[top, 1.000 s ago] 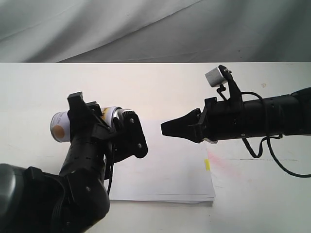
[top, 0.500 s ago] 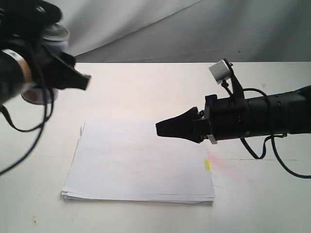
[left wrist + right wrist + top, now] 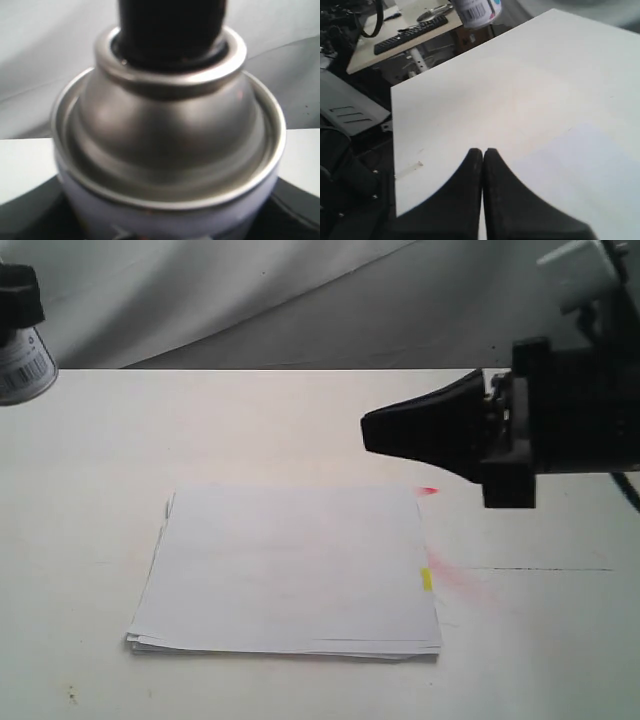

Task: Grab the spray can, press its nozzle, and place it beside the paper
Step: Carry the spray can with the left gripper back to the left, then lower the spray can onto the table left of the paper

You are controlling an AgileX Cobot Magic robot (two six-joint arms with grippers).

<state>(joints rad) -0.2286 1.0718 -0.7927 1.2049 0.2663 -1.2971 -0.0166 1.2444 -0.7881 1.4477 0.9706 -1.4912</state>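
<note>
Gripper on right [image 3: 366,430] reaches level, jaws together.

My right pincer [image 3: 483,151] is matt black all over. The spray can [image 3: 170,150] has a shiny silver shoulder, and its nozzle [image 3: 170,25] is black. Its label [image 3: 472,9] is white with a black barcode and a teal patch. The paper [image 3: 290,570] is plain white, with a small yellow tab [image 3: 426,580] at its right edge. The table [image 3: 300,420] is off-white, marked by a red and pink smudge [image 3: 429,491] just right of the paper. The far backdrop [image 3: 250,300] is grey.
</note>
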